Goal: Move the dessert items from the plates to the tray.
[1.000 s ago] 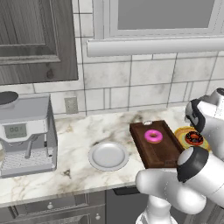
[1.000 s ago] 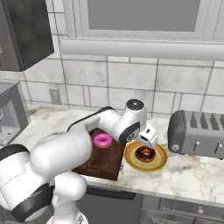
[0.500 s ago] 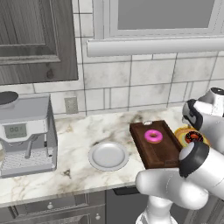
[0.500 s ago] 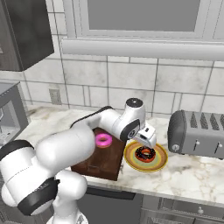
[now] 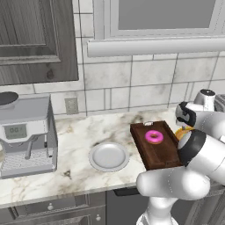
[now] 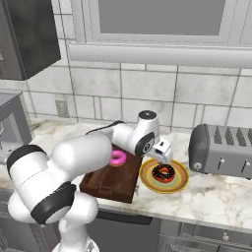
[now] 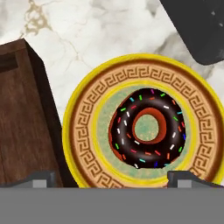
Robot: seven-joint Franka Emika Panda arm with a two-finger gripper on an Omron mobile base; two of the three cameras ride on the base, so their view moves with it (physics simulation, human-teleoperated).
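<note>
One marble counter [image 5: 83, 136] under grey tiles [image 5: 110, 74] bears the tray [image 5: 156, 147]; gripper [image 7: 112, 177] spread wide, grasping nothing.

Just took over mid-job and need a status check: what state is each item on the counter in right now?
Pink doughnut: lying on the tray.
Tray: flat on counter, holding one doughnut.
Chocolate doughnut: on the yellow-rimmed plate, not grasped.
Yellow-rimmed plate: beside the tray, still loaded.
Grey plate: empty.
Gripper: open, above the chocolate doughnut.
</note>
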